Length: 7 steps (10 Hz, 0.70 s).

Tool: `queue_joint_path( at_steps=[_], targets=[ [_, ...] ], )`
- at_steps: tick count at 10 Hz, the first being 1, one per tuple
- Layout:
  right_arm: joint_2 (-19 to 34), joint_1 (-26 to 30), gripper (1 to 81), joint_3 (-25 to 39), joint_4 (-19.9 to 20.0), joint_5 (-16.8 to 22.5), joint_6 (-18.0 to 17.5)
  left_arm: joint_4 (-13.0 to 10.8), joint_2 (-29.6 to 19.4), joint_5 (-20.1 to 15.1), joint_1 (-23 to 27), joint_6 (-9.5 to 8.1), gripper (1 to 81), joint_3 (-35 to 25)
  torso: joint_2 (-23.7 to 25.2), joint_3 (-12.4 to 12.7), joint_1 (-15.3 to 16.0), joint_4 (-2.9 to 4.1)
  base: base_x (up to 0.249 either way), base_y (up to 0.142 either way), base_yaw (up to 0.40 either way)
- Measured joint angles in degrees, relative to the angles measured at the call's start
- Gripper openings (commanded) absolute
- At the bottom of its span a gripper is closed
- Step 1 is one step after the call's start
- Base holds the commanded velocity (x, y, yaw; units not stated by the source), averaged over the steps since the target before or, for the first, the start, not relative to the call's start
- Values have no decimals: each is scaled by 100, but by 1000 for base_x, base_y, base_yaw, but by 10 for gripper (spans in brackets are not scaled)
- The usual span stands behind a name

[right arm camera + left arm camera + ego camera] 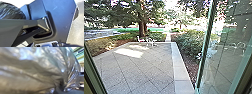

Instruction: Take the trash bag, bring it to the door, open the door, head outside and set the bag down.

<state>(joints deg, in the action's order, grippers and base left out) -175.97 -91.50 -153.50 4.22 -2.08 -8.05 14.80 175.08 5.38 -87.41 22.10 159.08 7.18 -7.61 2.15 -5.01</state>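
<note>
The trash bag [37, 73], dark and shiny with translucent patches, is large and close in the left wrist view. Its folds run together at a tight neck, where my left gripper [63, 88] is shut on it. In the right wrist view, wrinkled dark plastic of the bag [11, 12] shows beyond the robot's own jointed bar. A glass door [224, 55] with a greenish edge stands open at the right of the head view, the doorway open onto a paved yard.
Large square slabs [141, 67] pave the yard, with a paler border strip [180, 65] along their right side. White chairs [150, 41] stand at the far end. Bushes [191, 42] and a tree trunk [142, 27] lie beyond. A dark door frame [94, 71] is near on the left.
</note>
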Motion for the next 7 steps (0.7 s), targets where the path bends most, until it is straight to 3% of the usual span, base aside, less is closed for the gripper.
queue_joint_path(
  at_steps=[7],
  targets=[
    [83, 11, 811, -57, 0, 18, 9, -2, 56, 7, 9, 2, 10, -12, 2, 0, -9, 0, 115, 0, 0]
  ],
)
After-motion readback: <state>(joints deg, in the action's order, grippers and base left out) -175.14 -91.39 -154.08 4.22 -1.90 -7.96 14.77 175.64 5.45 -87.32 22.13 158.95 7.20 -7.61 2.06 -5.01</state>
